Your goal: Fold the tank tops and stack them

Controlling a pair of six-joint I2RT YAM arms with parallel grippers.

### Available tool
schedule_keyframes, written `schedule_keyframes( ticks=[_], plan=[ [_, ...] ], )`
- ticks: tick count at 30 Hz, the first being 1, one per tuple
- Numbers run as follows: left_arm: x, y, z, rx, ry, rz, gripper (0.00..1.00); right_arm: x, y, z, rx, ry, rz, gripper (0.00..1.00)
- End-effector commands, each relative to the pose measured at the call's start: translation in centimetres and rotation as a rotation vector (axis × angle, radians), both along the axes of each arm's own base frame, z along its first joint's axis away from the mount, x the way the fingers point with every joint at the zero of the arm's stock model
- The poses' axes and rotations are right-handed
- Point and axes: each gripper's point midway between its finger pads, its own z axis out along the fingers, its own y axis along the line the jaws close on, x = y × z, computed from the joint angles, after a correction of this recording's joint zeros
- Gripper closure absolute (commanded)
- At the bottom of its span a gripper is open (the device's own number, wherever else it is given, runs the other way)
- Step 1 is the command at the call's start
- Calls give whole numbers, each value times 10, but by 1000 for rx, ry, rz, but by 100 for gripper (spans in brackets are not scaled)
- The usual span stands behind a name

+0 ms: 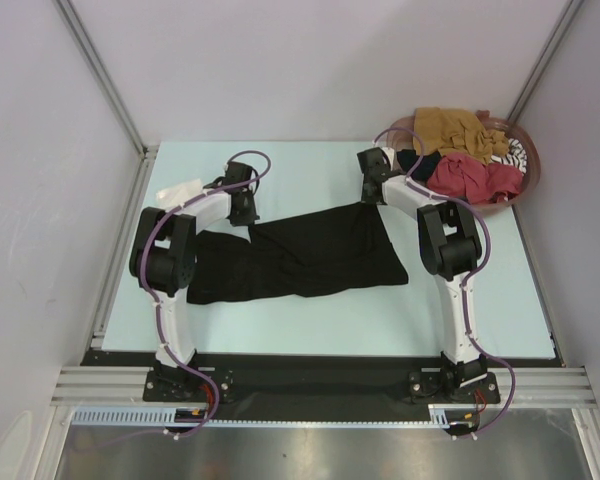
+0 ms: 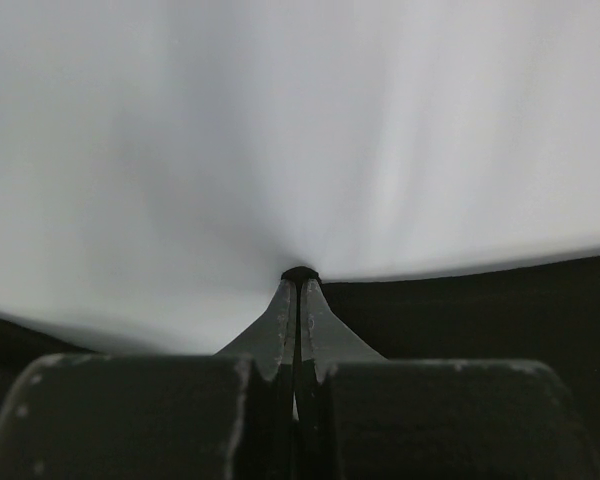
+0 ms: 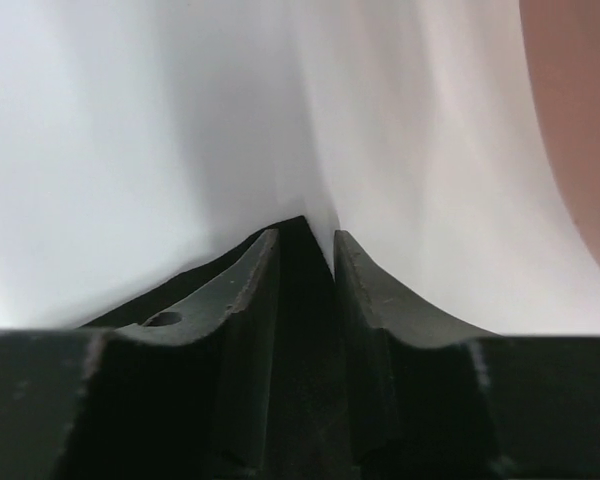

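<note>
A large black tank top (image 1: 300,258) lies spread across the middle of the table. My left gripper (image 1: 247,213) is shut on its far left corner. In the left wrist view the gripper (image 2: 300,284) pinches a bit of black cloth at the tips, and the tank top (image 2: 480,310) trails to the right. My right gripper (image 1: 370,194) is shut on the far right corner. In the right wrist view the gripper (image 3: 305,240) has black cloth (image 3: 302,300) filling the gap between its fingers. A white tank top (image 1: 180,190) lies at the far left.
A round reddish-brown basket (image 1: 530,175) stands at the far right corner, also at the right edge of the right wrist view (image 3: 580,120). It holds mustard-brown (image 1: 455,128), red (image 1: 472,178) and striped (image 1: 513,152) tank tops. Walls and metal posts enclose the table.
</note>
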Motion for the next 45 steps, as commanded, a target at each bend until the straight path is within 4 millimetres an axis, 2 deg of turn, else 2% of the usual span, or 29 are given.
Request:
schedule_keyframes(
  ticks=[1, 5, 6, 7, 12, 19, 20, 23, 28, 29, 30, 32, 38, 39, 40, 41, 45],
  plan=[
    [-8, 18, 9, 33, 10, 30, 100, 3, 11, 1, 32, -1, 7, 68],
    [-7, 16, 10, 23, 6, 27, 100, 2, 13, 0, 47, -5, 12, 72],
    [-7, 16, 11, 21, 3, 26, 100, 3, 14, -1, 49, -4, 19, 75],
    [-7, 16, 10, 21, 5, 26, 100, 2, 14, -1, 41, 2, 22, 83],
    [-5, 14, 12, 12, -2, 21, 100, 8, 12, 14, 28, -32, 22, 100],
    [-4, 15, 19, 22, -20, 20, 100, 8, 13, 43, 22, -103, 40, 100],
    [-5, 15, 19, 20, -22, 16, 100, 11, 14, 56, 29, -138, 45, 100],
    [-2, 14, 28, 35, -56, 13, 100, 12, 18, 67, 0, -165, 92, 100],
    [4, -1, 41, 41, -91, -20, 100, 9, 12, 87, -32, -222, 84, 100],
    [5, -3, 42, 35, -93, -24, 100, 3, 11, 80, -36, -214, 93, 100],
    [5, -5, 42, 33, -94, -26, 100, 1, 12, 94, -25, -247, 96, 100],
    [7, -8, 44, 31, -97, -29, 100, 0, 10, 102, -30, -280, 97, 100],
    [10, -13, 51, 11, -121, -37, 100, -16, -2, 108, -26, -286, 57, 100],
    [10, -14, 54, 6, -132, -42, 100, -22, -4, 102, -25, -271, 56, 100],
    [10, -13, 56, 6, -136, -41, 100, -24, -5, 111, -4, -298, 48, 100],
    [10, -12, 56, 5, -140, -37, 100, -27, -5, 113, 9, -305, 51, 100],
    [13, -14, 70, -7, -187, -41, 100, -36, -17, 107, 74, -287, 13, 100]
  ],
)
